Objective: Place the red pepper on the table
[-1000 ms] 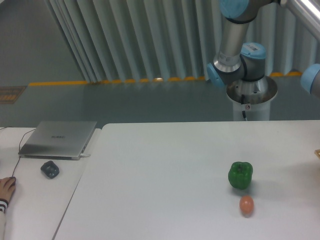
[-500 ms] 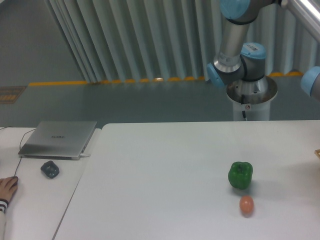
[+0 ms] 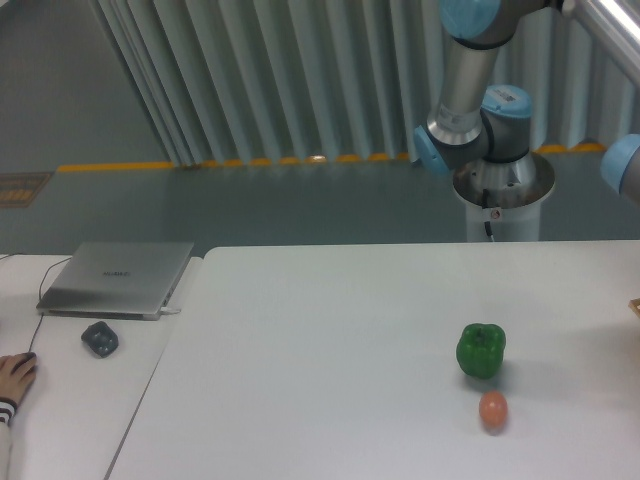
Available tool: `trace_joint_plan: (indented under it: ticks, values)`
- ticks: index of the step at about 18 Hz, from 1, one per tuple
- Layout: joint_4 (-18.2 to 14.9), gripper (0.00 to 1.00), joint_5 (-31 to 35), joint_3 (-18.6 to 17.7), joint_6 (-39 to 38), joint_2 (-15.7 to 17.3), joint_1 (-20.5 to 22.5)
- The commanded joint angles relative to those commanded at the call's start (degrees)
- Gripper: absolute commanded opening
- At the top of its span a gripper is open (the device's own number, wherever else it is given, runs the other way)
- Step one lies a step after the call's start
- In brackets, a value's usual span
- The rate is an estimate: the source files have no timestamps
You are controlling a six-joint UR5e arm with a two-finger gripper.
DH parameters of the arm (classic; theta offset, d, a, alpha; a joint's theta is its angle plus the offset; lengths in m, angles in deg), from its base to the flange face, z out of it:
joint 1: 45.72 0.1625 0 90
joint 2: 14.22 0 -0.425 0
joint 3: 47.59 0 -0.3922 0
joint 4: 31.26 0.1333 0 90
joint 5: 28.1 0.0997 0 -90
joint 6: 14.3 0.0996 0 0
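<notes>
The red pepper is out of view. The large white table [image 3: 320,340] fills the lower part of the camera view. Behind its far edge stands the robot arm [image 3: 470,90] on its base, and its upper links run out of frame at the top right. The gripper itself is out of view, so its state and what it may hold are hidden.
A green bell pepper [image 3: 481,350] stands on the table at the right, with a small orange-brown egg-shaped thing [image 3: 492,410] just in front of it. On the narrower desk at the left lie a closed laptop [image 3: 118,277], a dark mouse [image 3: 100,338] and a person's hand [image 3: 15,378].
The blue arm joint at the right edge has shifted slightly downward and outward. Everything on the table is unmoved.
</notes>
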Motion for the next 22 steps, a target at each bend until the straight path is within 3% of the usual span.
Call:
trace_joint_plan:
  ticks: [13, 22]
  values:
    - [0.00, 0.99, 1.23, -0.44, 0.35, 0.00, -0.17]
    - [-0.17, 0.81, 1.67, -0.44, 0.35, 0.00, -0.26]
